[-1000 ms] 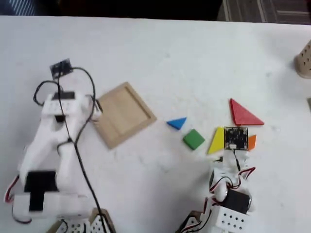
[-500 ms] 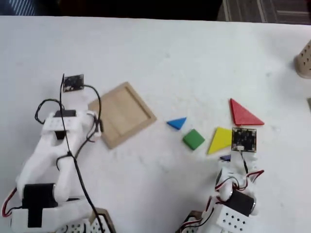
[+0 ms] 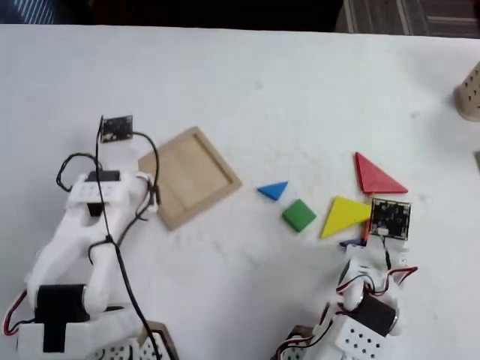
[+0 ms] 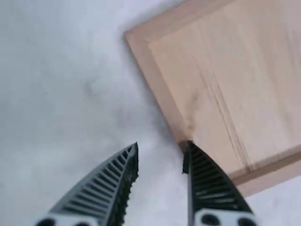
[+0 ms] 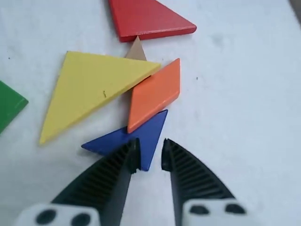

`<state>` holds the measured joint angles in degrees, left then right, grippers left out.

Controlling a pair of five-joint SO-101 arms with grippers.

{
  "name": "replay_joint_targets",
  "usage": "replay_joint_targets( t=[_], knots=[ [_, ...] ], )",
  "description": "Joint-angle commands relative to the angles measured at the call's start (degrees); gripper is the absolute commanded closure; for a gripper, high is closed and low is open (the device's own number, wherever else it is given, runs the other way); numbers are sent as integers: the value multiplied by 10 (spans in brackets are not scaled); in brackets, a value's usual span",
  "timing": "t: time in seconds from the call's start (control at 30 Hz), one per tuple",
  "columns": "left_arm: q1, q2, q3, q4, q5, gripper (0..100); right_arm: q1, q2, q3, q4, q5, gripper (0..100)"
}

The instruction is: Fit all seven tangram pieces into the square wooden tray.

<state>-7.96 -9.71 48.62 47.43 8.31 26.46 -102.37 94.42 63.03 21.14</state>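
A: Tray position?
B: The square wooden tray (image 3: pixel 189 177) is logged flat and turned at an angle at the table's left, close to the small blue triangle.

A: Pieces?
B: The green square (image 3: pixel 299 214) and small blue triangle (image 3: pixel 274 190) are noted mid-table. The red triangle (image 3: pixel 375 177), yellow triangle (image 3: pixel 343 215), orange parallelogram (image 5: pixel 154 93) and dark blue triangle (image 5: pixel 134 139) are clustered at the right.

A: Grippers?
B: The left gripper (image 4: pixel 161 146) is partly open, with nothing held and one fingertip at the tray's rim. The right gripper (image 5: pixel 149 142) is parted narrowly over the dark blue triangle's corner.

A: Surroundings?
B: A white table (image 3: pixel 247 90) is recorded, with dark floor beyond its far edge
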Motion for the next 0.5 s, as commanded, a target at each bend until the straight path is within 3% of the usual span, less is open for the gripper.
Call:
replay_joint_targets(
  t=[0.0,0.13,0.33,0.47],
  knots=[
    [15,-17,-10,2,25,823,-34,61,-54,-12,-21,915],
    [30,-66,-45,35,84,823,-78,157,-56,-65,-18,976],
    [172,-109,-55,10,134,828,-77,235,-74,-80,-18,981],
    [232,-41,-113,-20,177,976,-76,240,-74,-80,-18,981]
  ],
)
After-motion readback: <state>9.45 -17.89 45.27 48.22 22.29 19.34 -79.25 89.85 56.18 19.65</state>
